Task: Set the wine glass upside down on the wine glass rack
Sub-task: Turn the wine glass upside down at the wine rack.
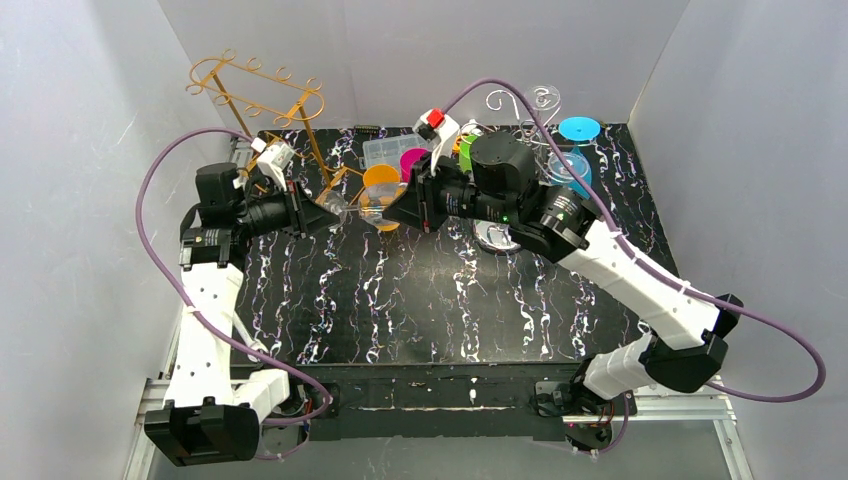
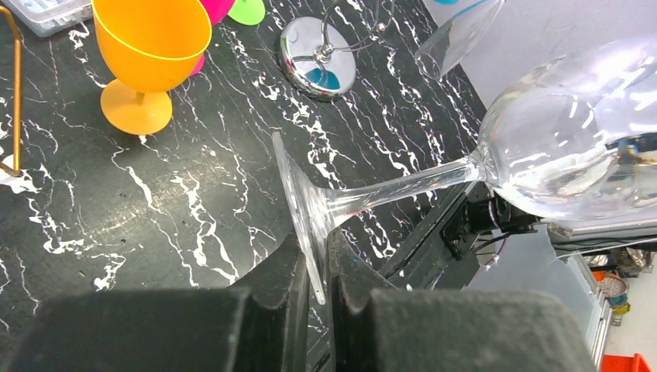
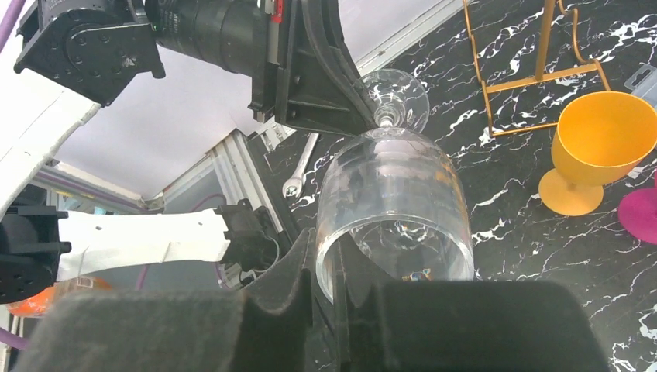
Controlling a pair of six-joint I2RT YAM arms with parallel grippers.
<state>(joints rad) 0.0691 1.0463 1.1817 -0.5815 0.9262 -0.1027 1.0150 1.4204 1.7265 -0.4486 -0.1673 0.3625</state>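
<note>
Black marbled table [image 1: 450, 310], boxed in by white walls, lies under the wine glass [image 2: 542, 147], which hangs in the air over the far-left part of the surface. It is on its side, foot toward the left arm and bowl toward the right, and touches nothing but the two tools.

The left gripper [image 2: 316, 260] has its fingers pressed together on the edge of the flat foot, the disc standing on end in the slot between them. The right gripper [image 3: 327, 267] pinches the bowl's rim, apparently with one finger inside the mouth and one outside. Held at both ends, the glass cannot swing on its thin stem. This looks like a handover or re-grip made so it can be turned mouth-down.

The wine glass rack [image 1: 270, 100], a gold wire frame, stands at the far-left corner just behind the left arm, near the glass but not touching it. I judge the foot grip is meant to carry the glass there while the rim grip lets go.

An orange goblet [image 2: 151, 46] stands upright on the table close beyond the glass, and a chrome stand base [image 2: 318, 58] sits further right. Both are near enough that a wide swing could clip them
</note>
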